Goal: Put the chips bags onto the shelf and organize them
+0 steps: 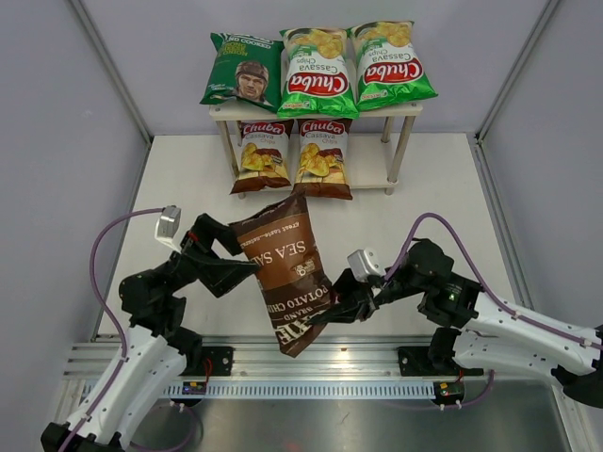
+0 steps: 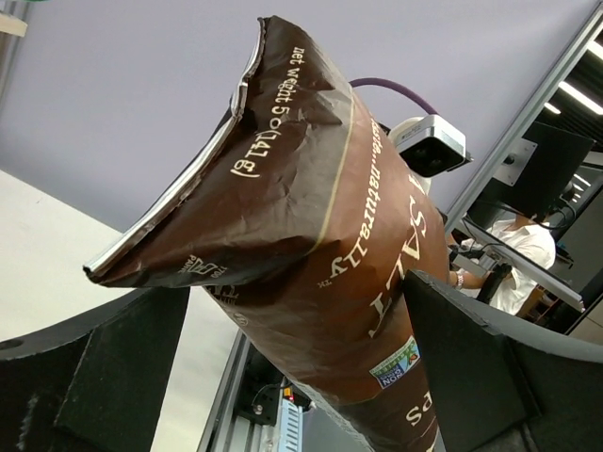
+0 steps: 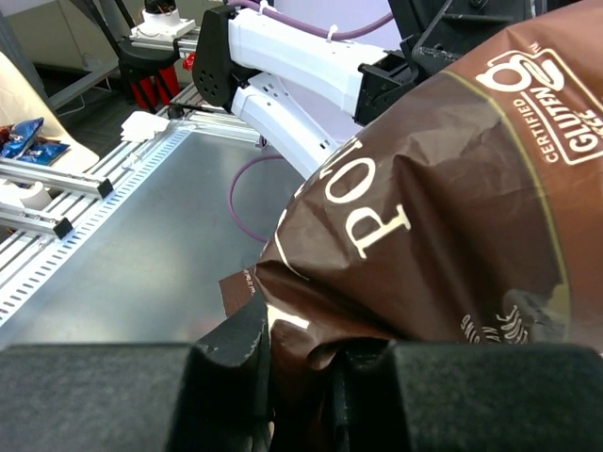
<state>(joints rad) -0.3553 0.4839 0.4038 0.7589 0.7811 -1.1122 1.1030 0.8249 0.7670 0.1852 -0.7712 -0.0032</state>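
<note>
The dark brown Kettle bag stands tilted above the table's near middle. My right gripper is shut on its lower corner; its pinch shows in the right wrist view, with the bag above. My left gripper is at the bag's upper left edge, jaws wide on either side of the bag. The shelf stands at the back. Its top holds the dark green bag and two bright green Chuba bags. Two brown-and-white Chuba bags lean on the lower board.
Grey enclosure walls close in the table on the left, right and back. A metal rail runs along the near edge by the arm bases. Purple cables loop over both arms. The right third of the lower board is bare.
</note>
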